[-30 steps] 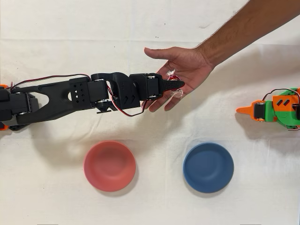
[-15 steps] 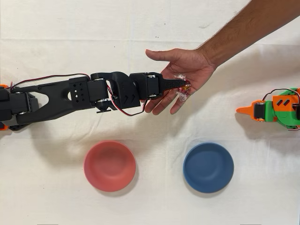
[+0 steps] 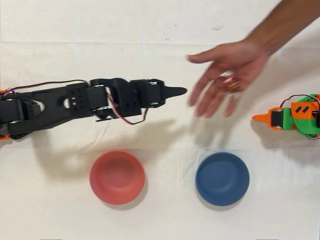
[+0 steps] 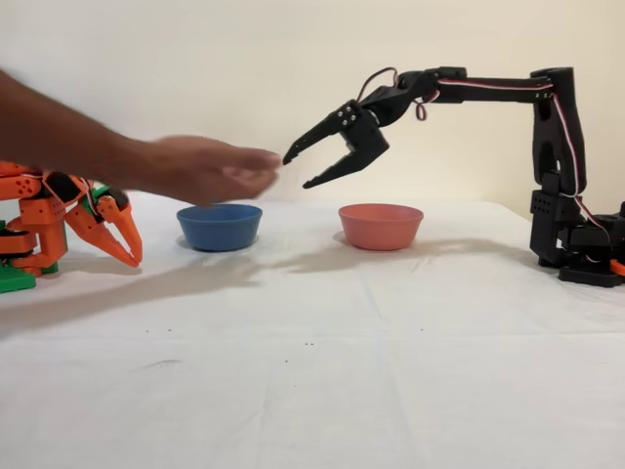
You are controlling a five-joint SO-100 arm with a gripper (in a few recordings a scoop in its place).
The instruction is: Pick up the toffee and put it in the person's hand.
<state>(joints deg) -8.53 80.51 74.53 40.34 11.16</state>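
Toffee (image 3: 230, 83) lies in the open palm of the hand (image 3: 225, 82), which shows blurred in the overhead view, fingers spread and pointing down-left, the forearm going up to the top right corner. The red wrapper sits near the base of the fingers; its twisted ends are too blurred to tell.

The end effector (image 4: 295, 170) of the black arm (image 3: 75, 100) is empty and its jaws stand partly open, as the fixed view shows clearly: one finger points toward the hand (image 4: 210, 168), the other hangs lower. The end effector is in the air, above the worktop (image 4: 322, 352), just beside the fingertips of the hand but not touching them. In the overhead view the end effector (image 3: 177, 91) is to the left of the hand, with a small gap between them.

A red bowl (image 3: 117, 177) and a blue bowl (image 3: 222, 178) stand on the worktop, well apart from each other, and both look empty. In the fixed view the blue bowl (image 4: 219, 226) is below the hand and the red bowl (image 4: 380, 226) is below the black arm. The orange arm (image 3: 292, 117) stands idle at the right edge of the overhead view.
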